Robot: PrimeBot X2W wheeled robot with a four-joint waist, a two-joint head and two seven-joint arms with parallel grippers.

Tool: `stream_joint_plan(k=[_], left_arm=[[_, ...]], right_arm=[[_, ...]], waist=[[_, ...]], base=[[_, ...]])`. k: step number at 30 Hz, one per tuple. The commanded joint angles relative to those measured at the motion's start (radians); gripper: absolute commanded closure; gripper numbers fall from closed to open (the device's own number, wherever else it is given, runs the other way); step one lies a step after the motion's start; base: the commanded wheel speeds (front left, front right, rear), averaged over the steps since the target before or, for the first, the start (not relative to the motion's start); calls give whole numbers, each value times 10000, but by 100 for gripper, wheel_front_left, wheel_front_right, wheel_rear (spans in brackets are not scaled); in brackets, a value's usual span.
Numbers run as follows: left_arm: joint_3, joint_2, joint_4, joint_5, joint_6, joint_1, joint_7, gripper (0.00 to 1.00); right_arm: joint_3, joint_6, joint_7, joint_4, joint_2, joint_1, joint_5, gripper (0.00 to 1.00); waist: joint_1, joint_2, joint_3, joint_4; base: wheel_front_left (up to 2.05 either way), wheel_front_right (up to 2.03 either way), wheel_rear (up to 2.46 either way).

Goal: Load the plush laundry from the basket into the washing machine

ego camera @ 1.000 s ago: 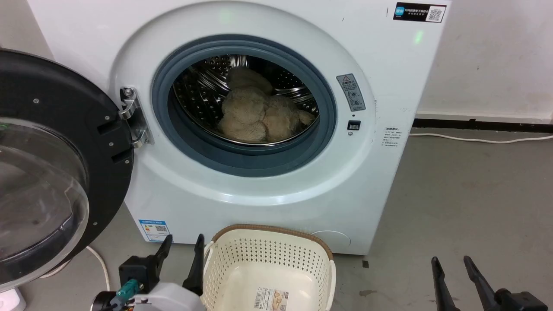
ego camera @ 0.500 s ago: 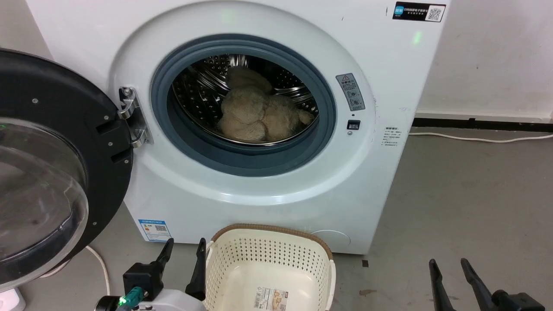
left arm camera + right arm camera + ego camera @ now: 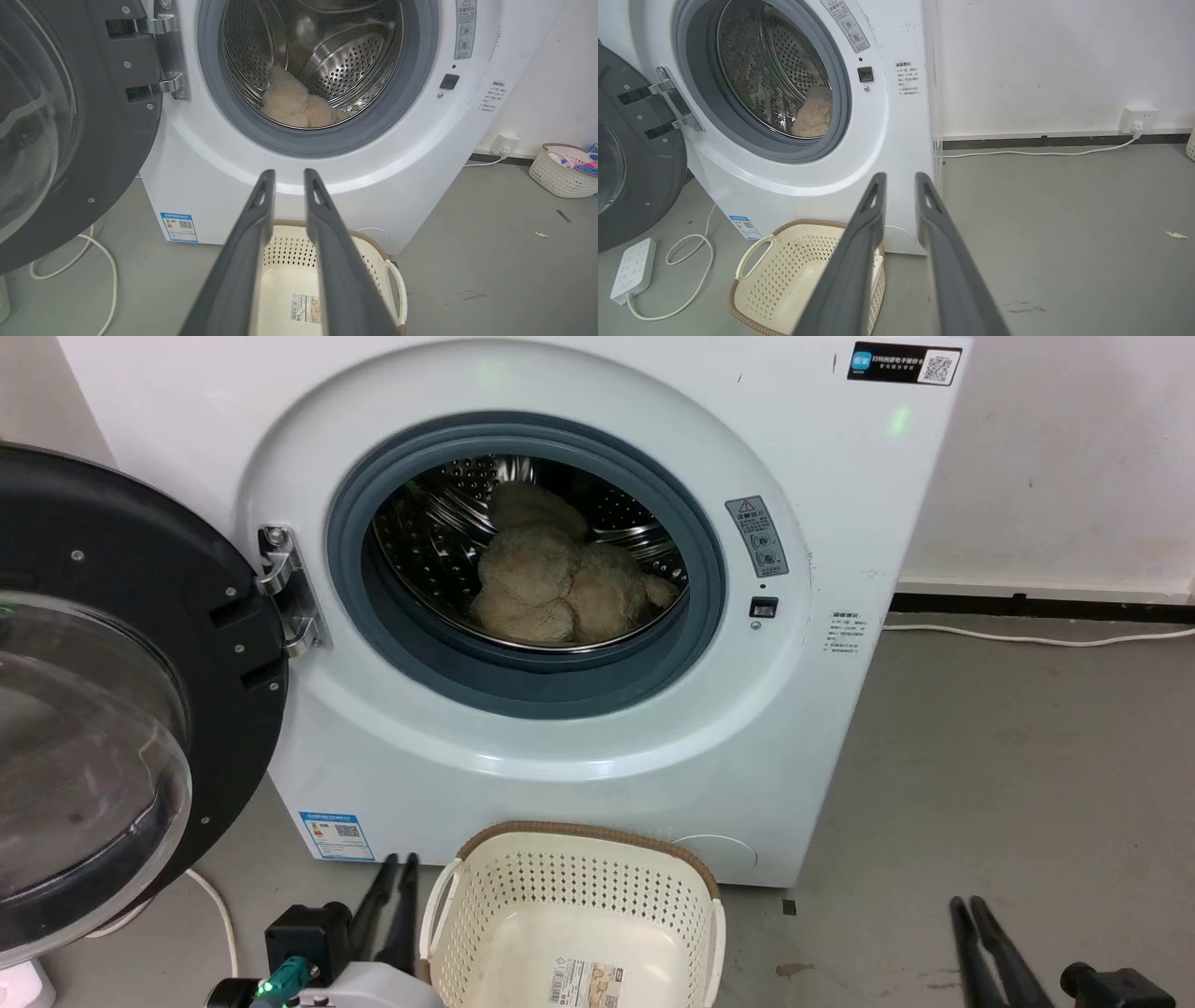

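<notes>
1. Dark, long fingers of the left gripper (image 3: 399, 861) rise at the lower left of the head view. They are drawn close together with only a thin slit between them, and they hold nothing. They stand just beside the left handle of the basket (image 3: 583, 831).
2. The right gripper (image 3: 966, 902), at the lower right, is pinched nearly closed in the same way and is also empty. It hangs over bare grey floor (image 3: 980, 784), well apart from the basket.
3. The cream-white perforated basket, with its brown woven-look rim, sits on the floor just in front of the washing machine (image 3: 560, 747). A label sticker (image 3: 583, 982) shows on its bottom.
4. A white cable (image 3: 219, 905) curls on the floor to the left of the basket. In the right wrist view it runs to a white power strip (image 3: 633, 268).
5. The washer's black-framed glass door (image 3: 140, 569) is swung fully open to the left on a metal hinge (image 3: 289, 588).
6. Past the grey rubber ring (image 3: 523, 686), the plush laundry (image 3: 551, 588) lies in the bottom of the perforated steel drum (image 3: 439, 532). It is wholly inside the port, a shaggy beige heap of rounded lobes.
7. Farthest back, a white wall carries a socket (image 3: 1139, 116) with a plug in it. A second basket (image 3: 560, 172) stands by that wall with coloured items in it.
</notes>
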Motion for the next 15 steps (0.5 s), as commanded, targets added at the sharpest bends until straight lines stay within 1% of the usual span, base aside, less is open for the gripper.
stream_joint_plan(k=[1, 15], left_arm=[[7, -3, -5, 7, -1, 0, 6, 100], [262, -142, -273, 384, -68, 22, 211, 100]], right_arm=[[5, 0, 5, -2, 0, -4, -4, 100], [42, -1, 250, -122, 0, -196, -226, 100]], waist=[[0, 0, 1, 0], [0, 0, 83, -2]], base=[[0, 0, 0], [0, 0, 0]])
